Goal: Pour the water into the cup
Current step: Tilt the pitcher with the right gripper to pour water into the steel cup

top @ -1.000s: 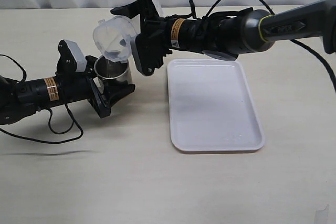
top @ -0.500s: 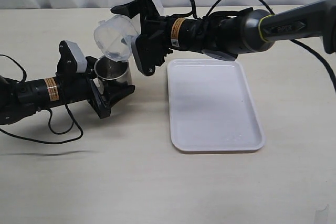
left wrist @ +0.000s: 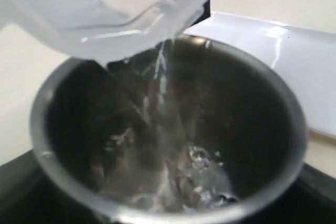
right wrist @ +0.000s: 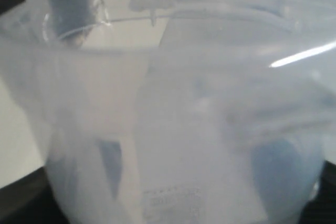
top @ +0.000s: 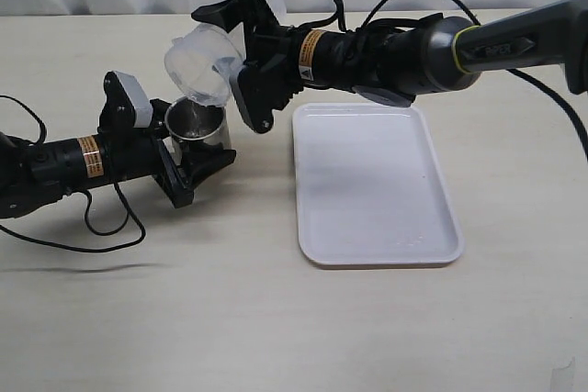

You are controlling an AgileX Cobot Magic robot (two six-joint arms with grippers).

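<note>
Brushed steel, grey-silver and without a handle, the cup [top: 196,126] stands upright on the beige worktop [top: 230,319]. It is at about 10 o'clock from the white plastic tray [top: 377,218], near the tray's corner but apart from it.

The left pincer [top: 175,140] reaches in from 9 o'clock and grips the cup. One black jaw shows at 5 o'clock of the cup in the exterior view. In the left wrist view, dark jaw parts flank the cup's wall on both sides.

At 12 o'clock of the cup hangs a translucent plastic pitcher [top: 204,63], tipped steeply with its lip over the cup's rim. The right pincer [top: 225,66] comes across from 3 o'clock and is clamped on the pitcher, a black jaw above it and another below.

In the left wrist view a thin, clear thread of water [left wrist: 160,77] drops from the pitcher's lip into the cup. A shallow, rippled pool glints on the cup's dark floor.

The pitcher's cloudy wall fills the right wrist view. Bluish patches show through it, and some small print is too blurred to read.
</note>
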